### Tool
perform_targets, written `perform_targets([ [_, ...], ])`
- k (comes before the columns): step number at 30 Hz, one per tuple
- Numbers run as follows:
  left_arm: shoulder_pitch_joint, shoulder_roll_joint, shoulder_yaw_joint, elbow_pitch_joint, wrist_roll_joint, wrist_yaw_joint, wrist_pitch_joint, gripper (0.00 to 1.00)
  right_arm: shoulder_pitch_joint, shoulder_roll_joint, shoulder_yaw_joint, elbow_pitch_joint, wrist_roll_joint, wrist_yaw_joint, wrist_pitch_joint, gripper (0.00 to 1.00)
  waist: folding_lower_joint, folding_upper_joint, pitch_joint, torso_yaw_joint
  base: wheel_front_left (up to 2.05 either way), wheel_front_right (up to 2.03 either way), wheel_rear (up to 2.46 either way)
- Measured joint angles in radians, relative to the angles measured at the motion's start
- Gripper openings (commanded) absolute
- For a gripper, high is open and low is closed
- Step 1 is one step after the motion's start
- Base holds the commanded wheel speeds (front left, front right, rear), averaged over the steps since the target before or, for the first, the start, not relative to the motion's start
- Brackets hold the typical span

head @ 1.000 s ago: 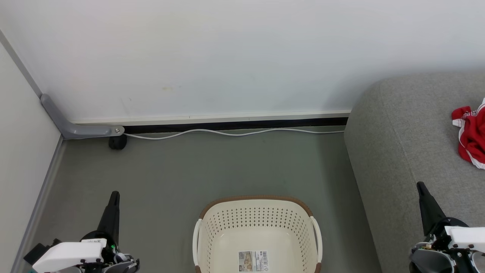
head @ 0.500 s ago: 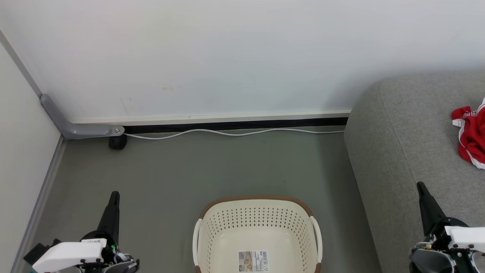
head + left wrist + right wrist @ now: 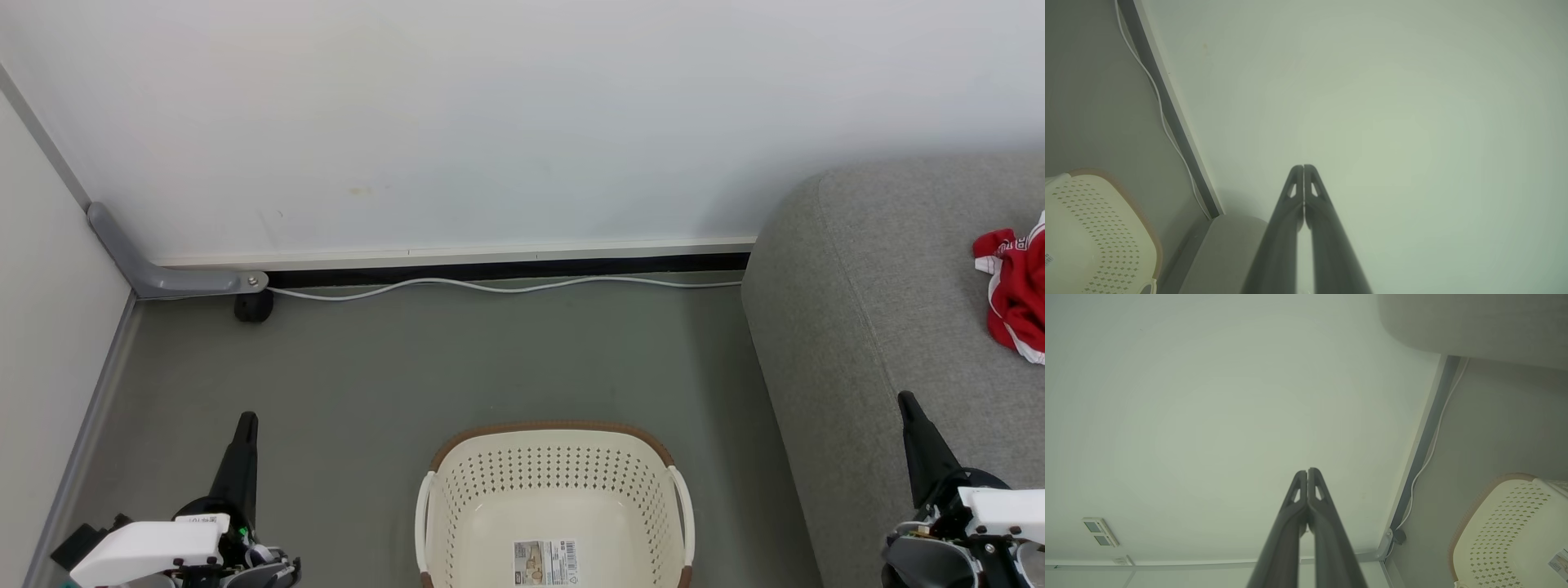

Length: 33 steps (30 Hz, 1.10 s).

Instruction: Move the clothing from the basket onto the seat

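red clothing (image 3: 1016, 294) on grey seat (image 3: 882, 327), basket (image 3: 555, 478) beside; l jaws, r jaws closed tight.

The cream-white perforated plastic basket (image 3: 555, 427) stands on the floor between the left gripper (image 3: 246, 419) and the right gripper (image 3: 904, 399). The large light grey fabric seat (image 3: 857, 327) stretches ahead of the right gripper. The bright red clothing (image 3: 1016, 294) lies on it, ahead-right of that gripper.
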Motion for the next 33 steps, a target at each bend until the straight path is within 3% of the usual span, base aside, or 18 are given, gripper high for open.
perform_targets([
  [33, 0.0, 0.0, 0.0, 0.0, 0.0, 0.0, 0.0, 0.0, 0.0, 0.0, 0.0, 0.0, 0.0, 0.0, 0.0, 0.0, 0.0, -0.0001, 0.0, 0.0, 0.0, 0.0, 0.0],
])
